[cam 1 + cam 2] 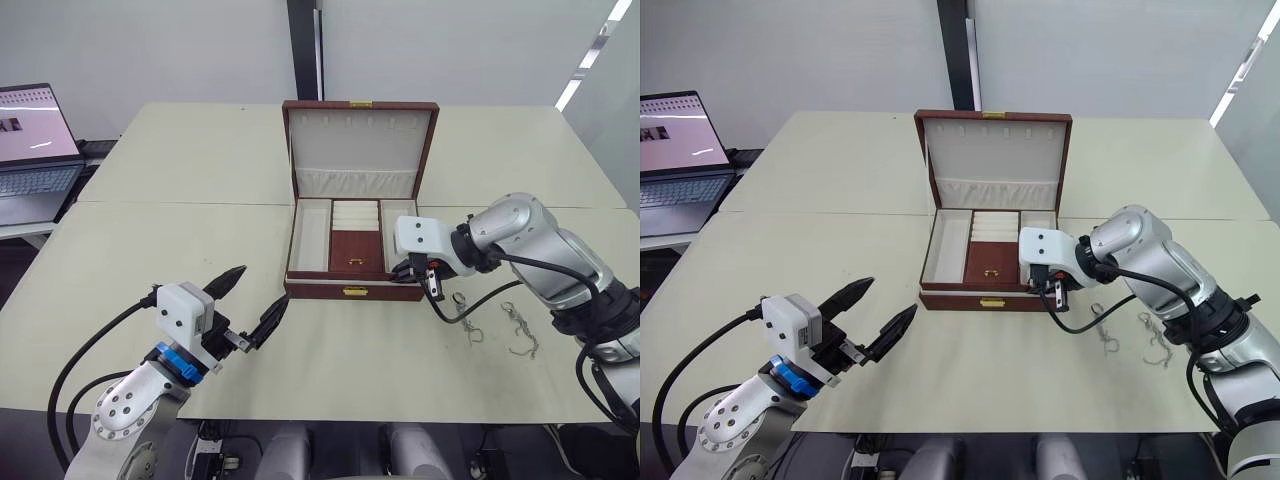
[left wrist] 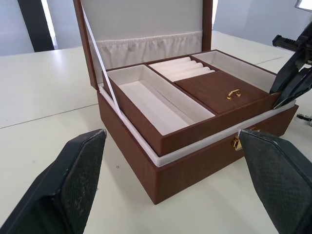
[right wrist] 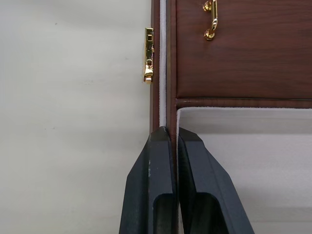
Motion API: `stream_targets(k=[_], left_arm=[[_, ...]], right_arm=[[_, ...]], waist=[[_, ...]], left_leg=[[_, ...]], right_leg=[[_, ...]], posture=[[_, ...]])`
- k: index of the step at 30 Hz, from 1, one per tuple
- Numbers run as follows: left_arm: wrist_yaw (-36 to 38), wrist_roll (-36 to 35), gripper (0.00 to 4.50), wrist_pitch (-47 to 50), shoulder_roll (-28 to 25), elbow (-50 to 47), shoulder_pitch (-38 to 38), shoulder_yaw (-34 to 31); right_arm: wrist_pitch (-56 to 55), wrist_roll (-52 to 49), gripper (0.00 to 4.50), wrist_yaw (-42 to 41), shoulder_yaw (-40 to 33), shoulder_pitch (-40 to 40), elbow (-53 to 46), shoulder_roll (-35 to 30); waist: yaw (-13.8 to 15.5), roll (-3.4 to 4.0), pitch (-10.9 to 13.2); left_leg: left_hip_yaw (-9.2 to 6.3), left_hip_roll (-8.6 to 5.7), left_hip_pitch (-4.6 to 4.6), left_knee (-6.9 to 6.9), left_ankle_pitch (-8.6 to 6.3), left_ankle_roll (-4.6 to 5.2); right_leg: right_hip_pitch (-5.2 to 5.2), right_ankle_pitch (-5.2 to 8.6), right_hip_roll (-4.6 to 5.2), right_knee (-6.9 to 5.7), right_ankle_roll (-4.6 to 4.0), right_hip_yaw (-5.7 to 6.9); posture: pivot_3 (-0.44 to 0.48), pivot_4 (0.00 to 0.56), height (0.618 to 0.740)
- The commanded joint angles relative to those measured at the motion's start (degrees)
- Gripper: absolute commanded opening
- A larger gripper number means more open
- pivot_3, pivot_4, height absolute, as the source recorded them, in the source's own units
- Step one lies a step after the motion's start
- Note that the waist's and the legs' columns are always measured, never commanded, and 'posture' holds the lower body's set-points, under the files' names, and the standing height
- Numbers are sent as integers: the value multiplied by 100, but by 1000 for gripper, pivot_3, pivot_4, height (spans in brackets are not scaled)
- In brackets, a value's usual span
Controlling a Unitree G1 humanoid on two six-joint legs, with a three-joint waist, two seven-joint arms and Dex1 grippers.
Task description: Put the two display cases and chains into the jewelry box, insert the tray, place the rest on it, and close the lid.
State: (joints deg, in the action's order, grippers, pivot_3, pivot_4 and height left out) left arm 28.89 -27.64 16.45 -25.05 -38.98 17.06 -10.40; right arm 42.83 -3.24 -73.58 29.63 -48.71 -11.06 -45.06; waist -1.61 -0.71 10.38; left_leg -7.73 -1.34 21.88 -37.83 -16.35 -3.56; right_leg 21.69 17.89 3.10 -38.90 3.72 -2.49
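The right wrist view shows the right gripper (image 3: 171,134) pinching the tray (image 1: 340,240) front wall, while the left gripper (image 1: 250,298) hovers spread wide

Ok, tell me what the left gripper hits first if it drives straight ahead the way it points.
Probably the jewelry box: the open left gripper points at its front left corner, with bare table between them. Depth is uncertain.
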Motion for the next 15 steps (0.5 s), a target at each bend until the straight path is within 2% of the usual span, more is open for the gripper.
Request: stream_targets(k=[1, 6, 15], left_arm=[[-6, -13, 4500, -69, -9, -225, -20, 20], [-14, -7, 4500, -62, -13, -241, -18, 20], [-9, 6, 4500, -72, -11, -191, -57, 35]], right_arm=[[-149, 58, 10, -32, -28, -12, -85, -26], [-235, 67, 10, -54, -61, -92, 63, 29], [223, -414, 2376, -132, -497, -329, 28, 99]], waist=[[0, 0, 0], [0, 0, 0], [0, 0, 0]], left_leg=[[0, 0, 0, 0, 0, 0], [0, 0, 0, -1, 0, 0], [-1, 0, 0, -1, 0, 0]], right_leg=[[0, 0, 0, 0, 0, 0], [0, 0, 0, 0, 0, 0], [0, 0, -1, 0, 0, 0]], posture=[[0, 150, 740], [0, 150, 740], [0, 150, 740]])
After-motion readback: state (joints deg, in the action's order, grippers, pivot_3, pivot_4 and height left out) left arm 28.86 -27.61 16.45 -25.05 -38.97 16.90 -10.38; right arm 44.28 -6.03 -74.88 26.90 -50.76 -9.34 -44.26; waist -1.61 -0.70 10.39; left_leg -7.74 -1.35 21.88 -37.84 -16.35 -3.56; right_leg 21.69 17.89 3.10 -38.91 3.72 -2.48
